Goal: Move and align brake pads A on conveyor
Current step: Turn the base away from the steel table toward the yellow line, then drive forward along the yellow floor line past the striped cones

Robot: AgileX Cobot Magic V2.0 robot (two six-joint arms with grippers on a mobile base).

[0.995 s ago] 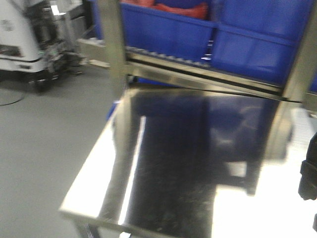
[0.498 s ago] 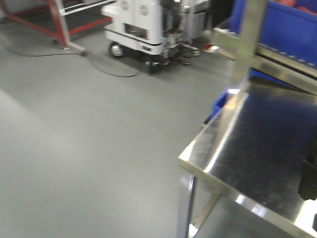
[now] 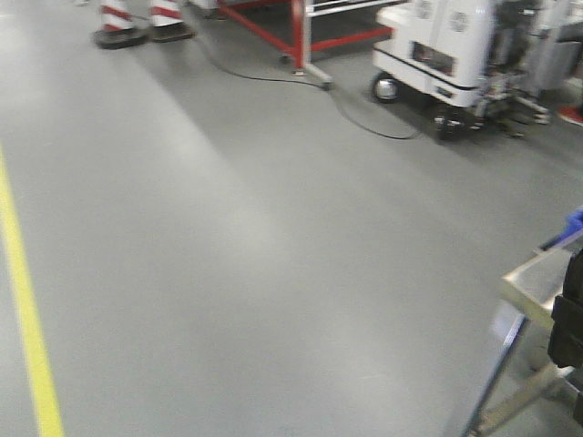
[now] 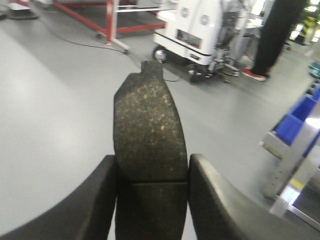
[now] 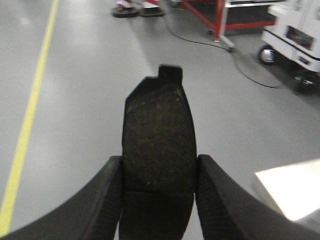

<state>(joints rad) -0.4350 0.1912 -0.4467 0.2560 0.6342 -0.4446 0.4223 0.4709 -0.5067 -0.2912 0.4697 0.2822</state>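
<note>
In the left wrist view a dark-grey speckled brake pad (image 4: 147, 135) stands clamped between the two black fingers of my left gripper (image 4: 151, 172), which is shut on it; its groove runs across between the fingers. The right wrist view shows much the same: my right gripper (image 5: 159, 172) is shut on a second brake pad (image 5: 159, 137), whose end tab points away from me. Both pads hang over grey floor. The conveyor is out of view. In the front view only a dark piece of an arm (image 3: 569, 319) shows at the right edge.
A steel table corner (image 3: 537, 278) sits at the right edge. A white wheeled machine (image 3: 455, 50), a red frame (image 3: 301, 32) and a floor cable lie ahead. Striped cone bases (image 3: 137, 23) stand far left. A yellow floor line (image 3: 23, 319) runs along the left. Blue bins (image 4: 295, 120) are to the right.
The front view has swung left: the steel table and blue bins that filled it have slid off to the right, and open floor with the yellow line has come in.
</note>
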